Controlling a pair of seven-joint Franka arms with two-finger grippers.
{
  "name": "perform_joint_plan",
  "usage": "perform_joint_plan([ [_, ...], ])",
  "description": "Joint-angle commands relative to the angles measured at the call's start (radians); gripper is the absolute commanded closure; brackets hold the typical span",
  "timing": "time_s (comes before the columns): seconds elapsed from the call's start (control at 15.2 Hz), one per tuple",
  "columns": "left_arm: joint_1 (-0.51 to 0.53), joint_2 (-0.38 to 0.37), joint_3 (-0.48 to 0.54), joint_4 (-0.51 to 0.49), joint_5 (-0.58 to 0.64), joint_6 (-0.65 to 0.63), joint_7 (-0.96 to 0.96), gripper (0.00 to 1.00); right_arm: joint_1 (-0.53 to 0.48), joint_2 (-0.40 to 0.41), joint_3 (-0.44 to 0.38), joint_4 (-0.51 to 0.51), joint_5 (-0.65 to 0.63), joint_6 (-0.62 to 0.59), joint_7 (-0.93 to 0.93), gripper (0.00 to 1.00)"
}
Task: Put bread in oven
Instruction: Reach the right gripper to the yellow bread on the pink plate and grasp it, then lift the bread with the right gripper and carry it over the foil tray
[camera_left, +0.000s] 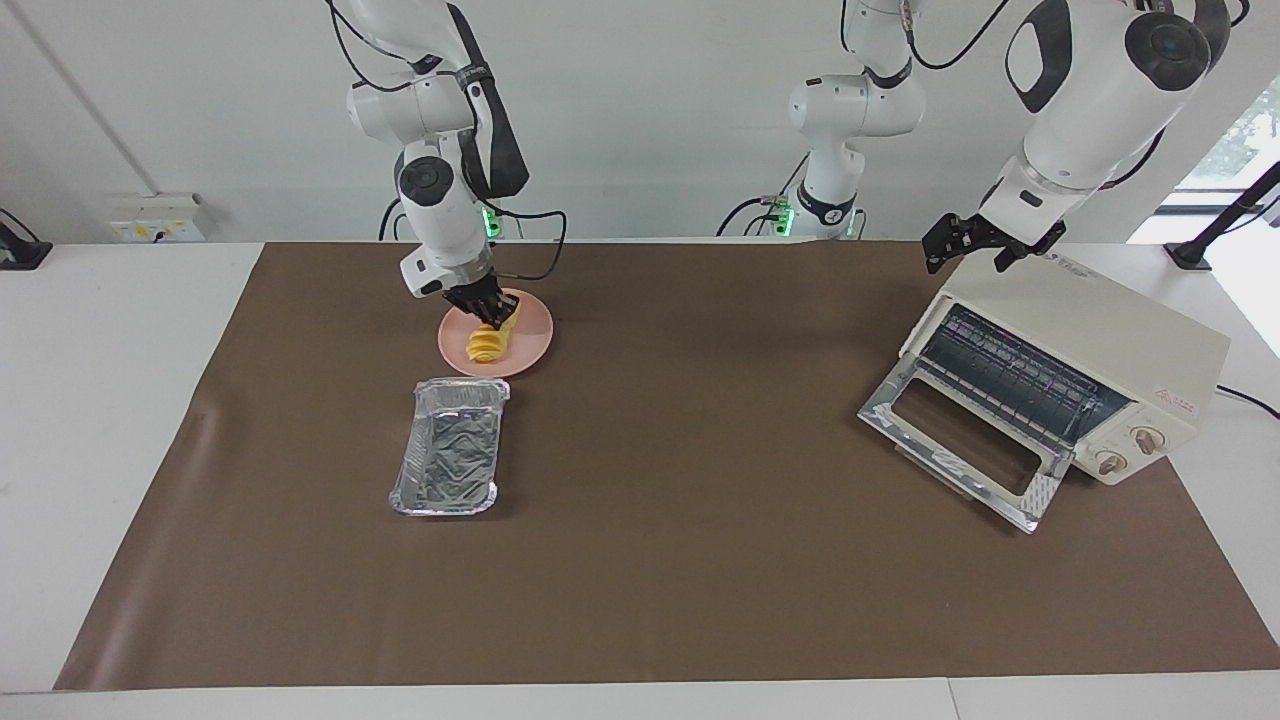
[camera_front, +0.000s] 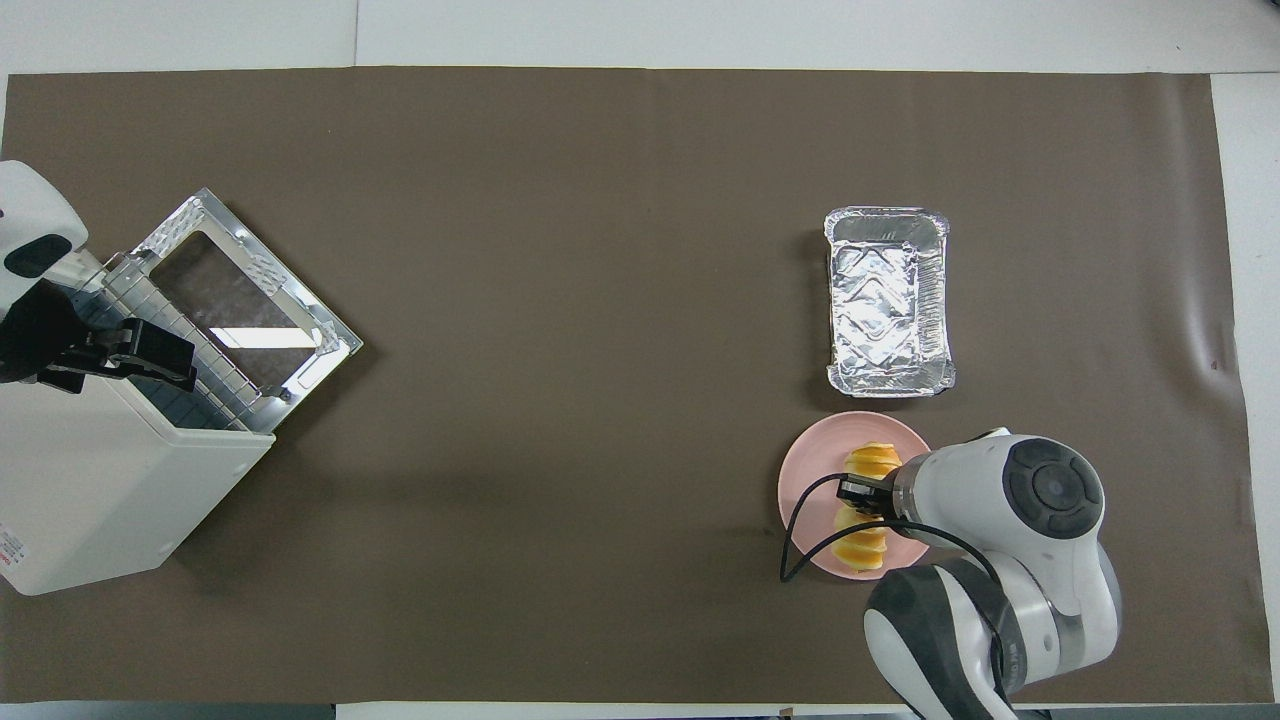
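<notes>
Gripping the bread (camera_left: 486, 342) on the pink plate (camera_left: 530, 345) near the tabletop's robot-side edge, the right gripper (camera_left: 490, 318) has pinched its fingers onto the loaf. Over the oven (camera_left: 1090, 330) by the left arm's end, the waiting left gripper (camera_left: 965, 240) hangs spread, empty.

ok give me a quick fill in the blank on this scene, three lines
1. The bread lies on a pink ____.
2. The oven door is ____.
3. The foil tray holds ____.
4. The right gripper is down at the ____.

Missing words: plate; open; nothing; bread
</notes>
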Motion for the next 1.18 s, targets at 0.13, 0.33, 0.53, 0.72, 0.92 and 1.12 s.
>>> perform_joint_plan([
  [0.13, 0.007, -0.007, -0.005, -0.002, 0.014, 0.010, 0.003, 0.00, -0.007, -0.018, -0.001, 0.238, 0.015, -0.249, 0.021, 1.00],
  [0.33, 0.007, -0.007, -0.005, -0.002, 0.014, 0.010, 0.003, 0.00, -0.062, 0.080, -0.006, 0.453, 0.014, -0.323, -0.065, 1.00],
  [0.53, 0.007, -0.007, -0.005, -0.002, 0.014, 0.010, 0.003, 0.00, -0.085, 0.225, -0.007, 0.652, -0.003, -0.327, -0.111, 1.00],
  [0.72, 0.007, -0.007, -0.005, -0.002, 0.014, 0.010, 0.003, 0.00, -0.113, 0.367, -0.007, 0.794, -0.035, -0.300, -0.215, 1.00],
  [0.92, 0.007, -0.007, -0.005, -0.002, 0.014, 0.010, 0.003, 0.00, -0.123, 0.447, -0.007, 0.799, -0.058, -0.214, -0.309, 1.00],
  [1.12, 0.007, -0.007, -0.005, -0.002, 0.014, 0.010, 0.003, 0.00, -0.136, 0.461, -0.007, 0.731, -0.060, -0.156, -0.400, 1.00],
])
